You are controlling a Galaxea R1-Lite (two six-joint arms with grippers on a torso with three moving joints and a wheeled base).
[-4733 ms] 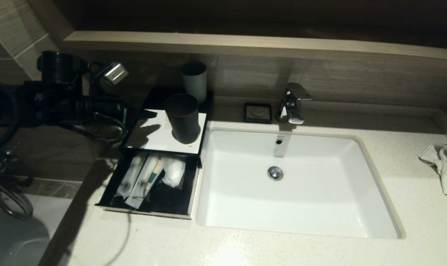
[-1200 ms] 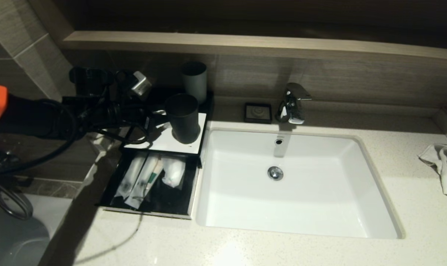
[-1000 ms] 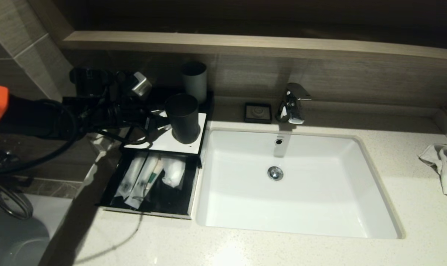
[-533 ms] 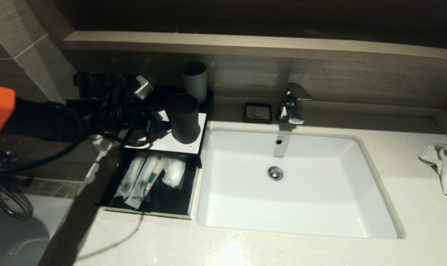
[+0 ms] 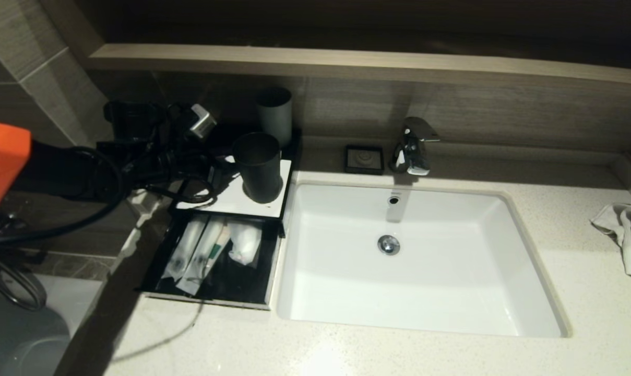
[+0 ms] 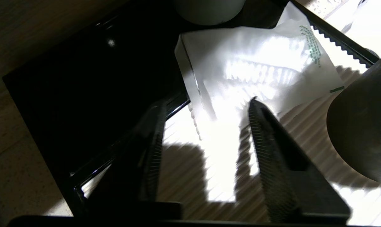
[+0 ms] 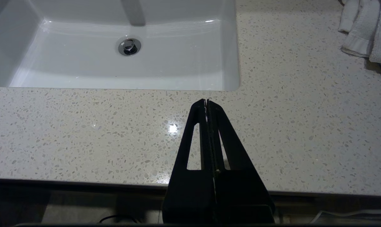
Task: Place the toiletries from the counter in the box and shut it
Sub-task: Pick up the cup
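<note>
The left gripper (image 6: 206, 108) is hovering low over the white top panel of the box (image 5: 218, 201), its fingers (image 6: 152, 142) standing apart with nothing between them; a crinkled white packet with green print (image 6: 256, 67) is lying on the panel just ahead of the fingertips, and the dark cup (image 5: 258, 166) is standing just beside one finger, leaving little room on that side. The grey cup (image 5: 274, 115) is standing behind the dark one, near the wall, and the black rim of the box is closing off the other flank.

The drawer (image 5: 211, 261) is standing pulled out toward the front of the desk (image 5: 346, 350), its front edge lying well back from the desk's front lip; the sink basin (image 5: 414, 261) is bordering it just beside its right wall. Inside the drawer the toiletries are lying side by side: a long narrow packet (image 5: 182, 253), a second long packet with a green label (image 5: 208, 256) touching it, and a small squarish packet with a round white pad (image 5: 245, 243) toward the sink side; all three are translucent white against the black drawer floor.

The right gripper (image 7: 206, 102) is hanging over the front strip of desk before the basin, fingers pressed together and holding nothing; a white towel (image 5: 628, 240) is lying at the far right, and a small black dish (image 5: 364, 159) and the tap (image 5: 412, 146) are sitting behind the basin.
</note>
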